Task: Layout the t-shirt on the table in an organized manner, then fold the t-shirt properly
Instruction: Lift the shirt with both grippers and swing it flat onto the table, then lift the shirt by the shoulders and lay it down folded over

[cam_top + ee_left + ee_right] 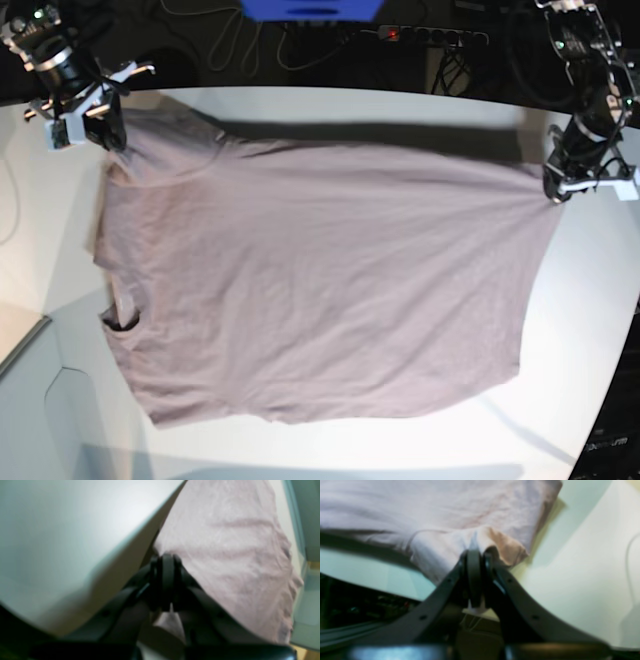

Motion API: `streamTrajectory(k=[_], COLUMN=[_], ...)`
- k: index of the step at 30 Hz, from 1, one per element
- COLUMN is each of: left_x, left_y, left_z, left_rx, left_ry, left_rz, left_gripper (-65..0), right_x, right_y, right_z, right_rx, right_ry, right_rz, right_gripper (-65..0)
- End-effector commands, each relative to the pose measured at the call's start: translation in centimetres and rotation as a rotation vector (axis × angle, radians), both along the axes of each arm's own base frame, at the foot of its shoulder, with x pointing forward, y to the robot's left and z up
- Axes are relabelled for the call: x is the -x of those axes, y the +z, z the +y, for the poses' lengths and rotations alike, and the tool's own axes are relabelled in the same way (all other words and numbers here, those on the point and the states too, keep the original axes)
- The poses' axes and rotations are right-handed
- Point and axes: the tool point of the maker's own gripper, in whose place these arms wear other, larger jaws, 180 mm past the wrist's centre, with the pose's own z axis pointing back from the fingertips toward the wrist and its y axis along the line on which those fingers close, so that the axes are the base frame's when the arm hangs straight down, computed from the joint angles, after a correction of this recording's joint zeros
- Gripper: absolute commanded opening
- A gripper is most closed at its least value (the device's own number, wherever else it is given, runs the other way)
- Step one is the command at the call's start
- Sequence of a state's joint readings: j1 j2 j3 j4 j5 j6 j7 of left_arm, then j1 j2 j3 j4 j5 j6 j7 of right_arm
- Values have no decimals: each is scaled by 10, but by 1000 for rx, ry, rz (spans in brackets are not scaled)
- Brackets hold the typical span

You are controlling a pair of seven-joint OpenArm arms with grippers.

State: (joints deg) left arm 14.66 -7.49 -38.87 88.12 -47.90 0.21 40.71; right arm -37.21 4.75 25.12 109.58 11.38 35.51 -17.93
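The mauve t-shirt (320,290) is lying spread across the white table (590,330), collar (120,320) facing left. The right gripper (105,135) and left gripper (553,190) are pinching its far corners, stretching that edge taut.

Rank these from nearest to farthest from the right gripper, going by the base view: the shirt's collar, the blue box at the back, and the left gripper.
From the right gripper, shut on the t-shirt at top left:
1. The collar, lower down the left edge.
2. The blue box, top centre; its distance is close to the collar's.
3. The left gripper, far right.
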Motion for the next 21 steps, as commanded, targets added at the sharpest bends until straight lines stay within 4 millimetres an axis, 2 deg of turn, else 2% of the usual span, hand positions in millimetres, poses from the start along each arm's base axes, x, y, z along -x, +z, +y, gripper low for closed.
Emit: streamTrajectory(k=[1, 5, 9, 17, 19, 21], left_x=[-2, 12, 18, 18, 17, 14], left_y=[12, 8, 9, 10, 16, 33], left_z=[9, 19, 28, 29, 30, 36], left_rx=[-20, -30, -37, -40, -51, -80], left_ry=[8, 35, 61, 62, 63, 69], left_rz=[-35, -11, -9, -9, -23, -61], left_gripper=[-650, -650, -650, -650, -650, -650], right_x=[0, 14, 23, 28, 28, 23], right_y=[8, 5, 2, 2, 4, 11], right_z=[2, 10, 10, 21, 16, 9], right_rx=[-13, -46, -52, -79, -75, -74], right_ry=[1, -12, -20, 23, 4, -29], right_rz=[-37, -27, -12, -6, -12, -59], right_gripper=[-650, -650, -650, -650, -650, -650])
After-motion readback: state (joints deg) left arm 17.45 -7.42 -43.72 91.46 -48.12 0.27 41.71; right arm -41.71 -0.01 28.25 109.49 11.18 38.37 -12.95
